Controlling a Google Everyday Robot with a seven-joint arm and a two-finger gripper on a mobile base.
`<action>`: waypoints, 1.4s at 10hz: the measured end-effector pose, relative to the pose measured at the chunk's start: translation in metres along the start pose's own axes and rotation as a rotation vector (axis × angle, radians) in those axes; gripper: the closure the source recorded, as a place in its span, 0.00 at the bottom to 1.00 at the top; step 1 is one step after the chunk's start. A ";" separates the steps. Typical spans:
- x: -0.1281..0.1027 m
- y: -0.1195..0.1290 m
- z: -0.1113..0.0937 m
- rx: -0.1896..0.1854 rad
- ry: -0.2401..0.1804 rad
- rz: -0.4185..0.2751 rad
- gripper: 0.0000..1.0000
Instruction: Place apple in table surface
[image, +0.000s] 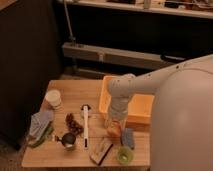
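Note:
The apple (114, 131), small and orange-red, is right under my gripper (114, 127), low over the light wooden table surface (75, 92), just in front of the orange bin. The gripper points down from the white arm and is almost shut. I cannot tell whether the apple touches the wood. The arm's wrist hides the apple's top.
An orange plastic bin (141, 106) stands at the back right. A green cup (123, 155), a blue item (128, 137) and a brown block (101, 150) lie near the front edge. A white utensil (85, 125), a dark bunch (73, 123), a metal cup (68, 141), a grey cloth (40, 124) and a white cup (53, 98) lie to the left.

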 end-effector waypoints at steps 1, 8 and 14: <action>0.001 0.002 0.002 -0.016 0.004 -0.019 0.82; 0.001 0.006 0.012 -0.081 0.033 -0.058 0.20; 0.002 0.003 0.010 -0.069 0.008 -0.042 0.20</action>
